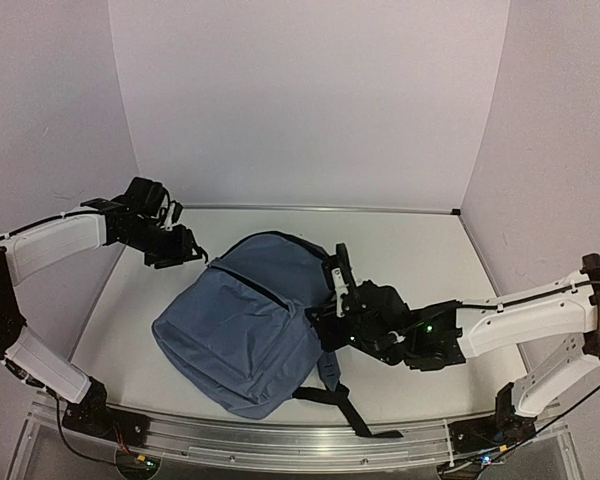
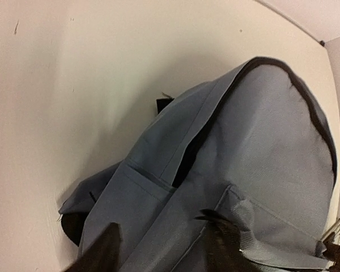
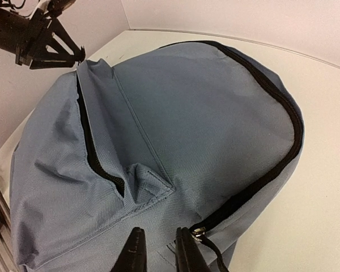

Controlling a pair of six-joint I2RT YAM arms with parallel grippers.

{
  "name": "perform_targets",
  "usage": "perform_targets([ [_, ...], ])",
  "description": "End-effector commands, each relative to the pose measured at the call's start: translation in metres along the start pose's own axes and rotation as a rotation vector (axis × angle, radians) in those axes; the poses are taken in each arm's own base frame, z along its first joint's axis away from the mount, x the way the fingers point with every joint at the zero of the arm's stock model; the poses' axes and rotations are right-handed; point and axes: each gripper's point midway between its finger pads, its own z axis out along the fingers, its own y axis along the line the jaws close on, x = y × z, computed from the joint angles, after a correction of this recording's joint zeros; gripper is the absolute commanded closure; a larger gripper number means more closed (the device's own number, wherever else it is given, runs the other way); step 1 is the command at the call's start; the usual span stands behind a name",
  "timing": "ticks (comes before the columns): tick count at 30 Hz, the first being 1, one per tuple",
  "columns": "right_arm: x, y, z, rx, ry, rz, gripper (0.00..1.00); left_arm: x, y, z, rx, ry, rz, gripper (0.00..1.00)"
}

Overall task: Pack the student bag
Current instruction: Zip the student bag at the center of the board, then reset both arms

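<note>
White table (image 1: 420,250), student bag (image 1: 245,330) flat. Left claw (image 1: 188,250) apart, right claw (image 3: 161,249) barely parted; I'd pinch the zipper pull (image 3: 199,230) squarely, at the bag's three o'clock.

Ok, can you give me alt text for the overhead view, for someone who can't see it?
A blue-grey student bag lies flat in the middle of a white table, its black straps trailing toward the near edge. The left gripper hovers by the bag's far left corner, and the right gripper is at its right side.
</note>
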Motion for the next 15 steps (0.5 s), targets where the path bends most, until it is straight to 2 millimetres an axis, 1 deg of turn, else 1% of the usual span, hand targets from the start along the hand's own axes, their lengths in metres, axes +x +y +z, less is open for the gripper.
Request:
perform_targets([
  [1, -0.024, 0.002, -0.011, 0.006, -0.019, -0.039, 0.47, -0.032, -0.03, -0.024, 0.13, -0.155, 0.087, 0.24],
  [2, -0.03, 0.0, -0.012, 0.011, -0.026, -0.038, 0.38, -0.034, -0.029, -0.025, 0.129, -0.162, 0.086, 0.18],
  [4, -0.04, -0.009, -0.013, 0.017, -0.031, -0.02, 0.25, -0.04, -0.019, -0.025, 0.116, -0.172, 0.058, 0.1],
  [6, -0.051, -0.028, -0.01, 0.024, -0.028, 0.018, 0.17, -0.047, -0.006, -0.026, 0.107, -0.186, 0.023, 0.06],
  [7, -0.052, -0.035, -0.008, 0.005, -0.015, 0.037, 0.12, -0.052, 0.003, -0.027, 0.099, -0.198, -0.004, 0.04],
  [9, -0.059, -0.07, 0.0, 0.036, -0.004, 0.09, 0.07, -0.059, 0.018, -0.029, 0.095, -0.227, -0.045, 0.03],
  [11, -0.059, -0.107, 0.006, 0.083, 0.013, 0.133, 0.03, -0.066, 0.037, -0.033, 0.08, -0.265, -0.088, 0.01],
  [12, -0.056, -0.122, 0.008, 0.106, 0.023, 0.148, 0.02, -0.07, 0.047, -0.038, 0.068, -0.288, -0.113, 0.0],
  [14, -0.056, -0.167, 0.008, 0.186, 0.026, 0.198, 0.02, -0.076, 0.067, -0.047, 0.047, -0.338, -0.152, 0.0],
  [15, -0.055, -0.186, 0.006, 0.218, 0.026, 0.219, 0.02, -0.078, 0.078, -0.053, 0.032, -0.367, -0.167, 0.0],
])
